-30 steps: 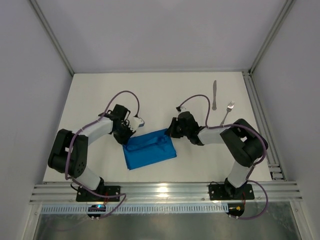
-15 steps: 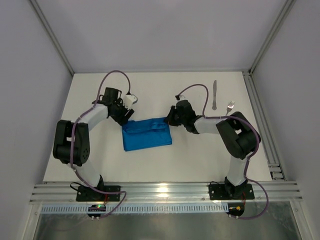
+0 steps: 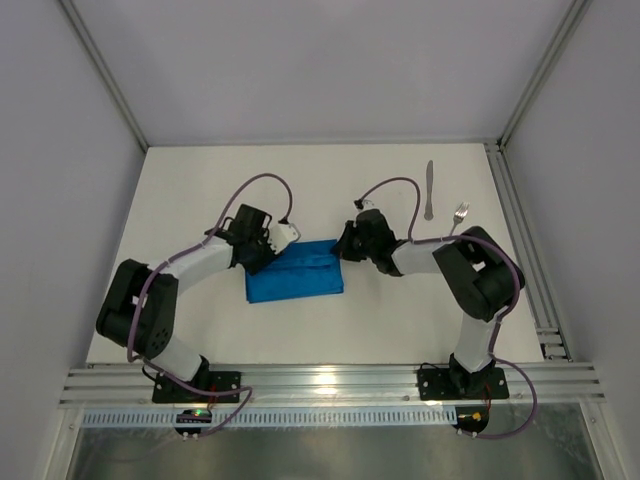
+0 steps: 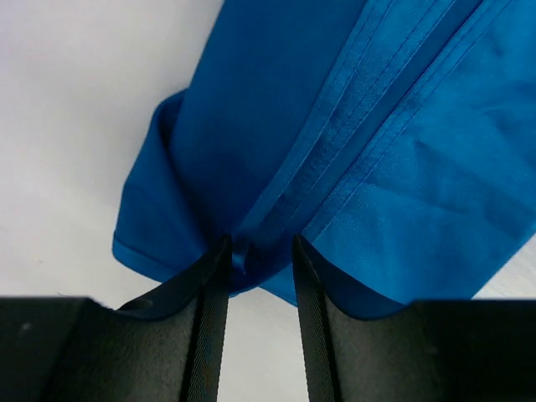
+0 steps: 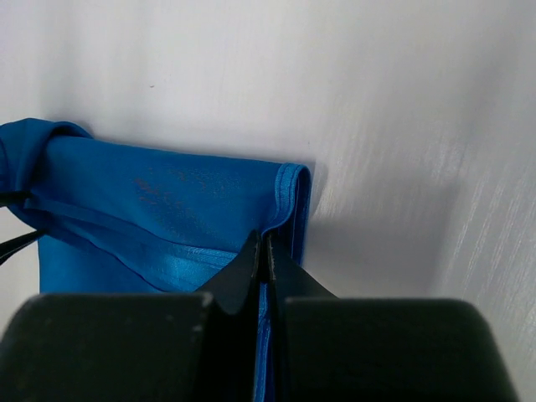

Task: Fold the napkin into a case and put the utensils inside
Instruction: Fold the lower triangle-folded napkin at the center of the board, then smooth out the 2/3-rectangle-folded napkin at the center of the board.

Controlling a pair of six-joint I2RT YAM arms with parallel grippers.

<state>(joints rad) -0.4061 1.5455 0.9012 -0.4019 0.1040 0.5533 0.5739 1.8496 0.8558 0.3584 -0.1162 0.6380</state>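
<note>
The bright blue napkin (image 3: 293,272) lies folded into a broad band on the white table, between my two grippers. My left gripper (image 3: 270,253) is at its left end. In the left wrist view the jaws (image 4: 258,244) stand apart, with a bunched fold of the napkin (image 4: 377,167) between their tips. At the right end my right gripper (image 3: 346,244) is shut on the hem. The right wrist view shows those fingers (image 5: 266,243) pinched on the napkin's (image 5: 167,209) edge. The knife (image 3: 429,190) and the fork (image 3: 456,224) lie at the back right.
A metal rail (image 3: 512,215) runs along the table's right side, close to the fork. Another rail (image 3: 330,382) crosses the near edge by the arm bases. Grey walls enclose the table on the left, the back and the right.
My left gripper drew the napkin's left end back, then let go and came a little nearer and to the right, still at the left end with jaws apart. The napkin shifted back and lies straighter. The right gripper kept its grip.
</note>
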